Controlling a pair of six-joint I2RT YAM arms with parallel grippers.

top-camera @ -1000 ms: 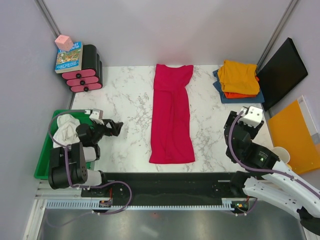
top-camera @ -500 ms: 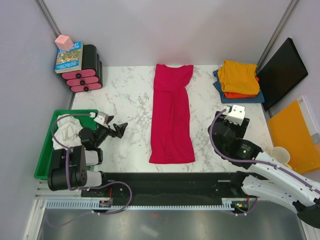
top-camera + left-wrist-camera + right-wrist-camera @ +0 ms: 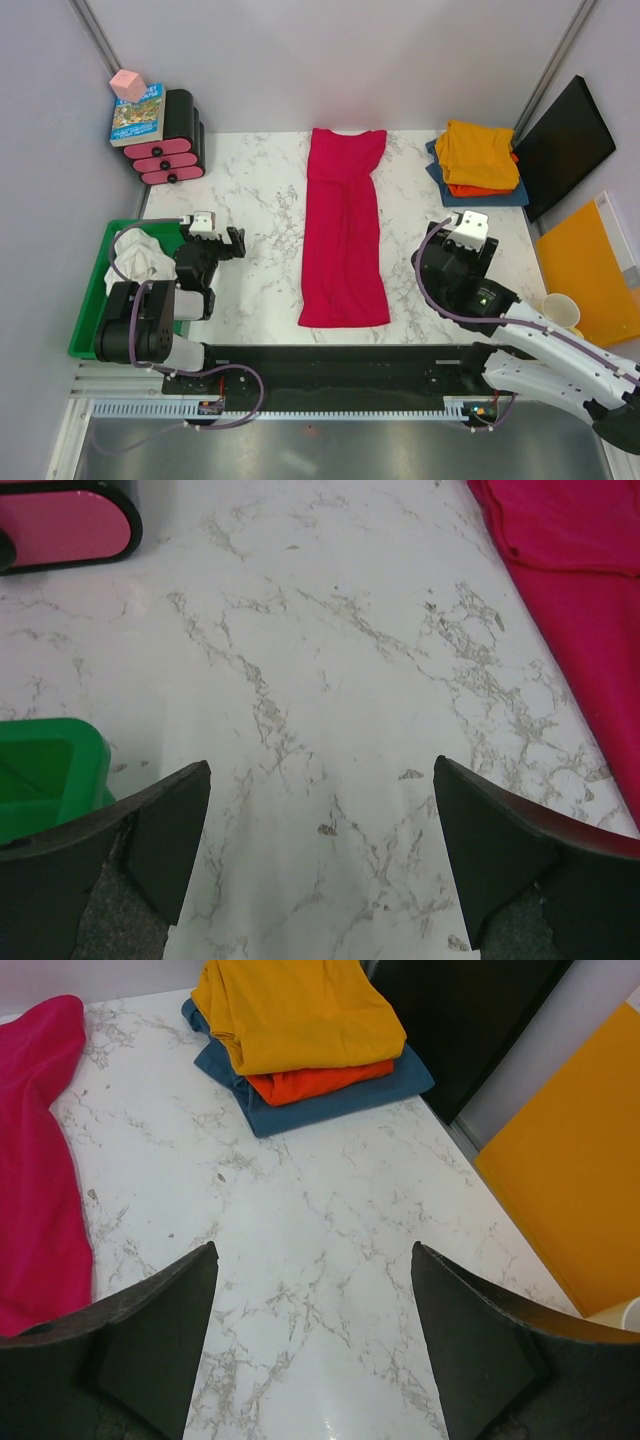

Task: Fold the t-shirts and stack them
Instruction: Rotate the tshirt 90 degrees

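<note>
The work surface is a white marble-pattern table (image 3: 260, 200), enclosed by pale grey walls on the left, far and right sides. Both arm bases sit at the near edge.

Left arm: folded low near the table's left edge, beside a green bin (image 3: 85, 330) that holds the white t-shirt (image 3: 135, 258). The left gripper (image 3: 320, 780) has its jaws spread wide, with bare marble between them – nothing is held.

Right arm: reaches in from the near right corner, wrist over the right part of the table. The right gripper (image 3: 315, 1260) is likewise spread apart over bare marble, holding nothing.

The crimson-red t-shirt (image 3: 343, 230) lies flat in the table's centre as a long narrow strip running from near the front edge to the far edge, apart from both grippers. Open marble lies on both sides of it.

At the far right corner lies a folded stack – the yellow-orange t-shirt (image 3: 295, 1010) on top, the orange t-shirt (image 3: 320, 1080) under it, the blue t-shirt (image 3: 330, 1105) at the bottom. A black panel (image 3: 565, 145) leans just beside this stack, and an orange board (image 3: 590, 270) lies off the right edge. At the far left corner stand the pink-and-black cases (image 3: 170, 150), on top of them a book (image 3: 138, 113) with a pink cube (image 3: 128, 85) on it.
</note>
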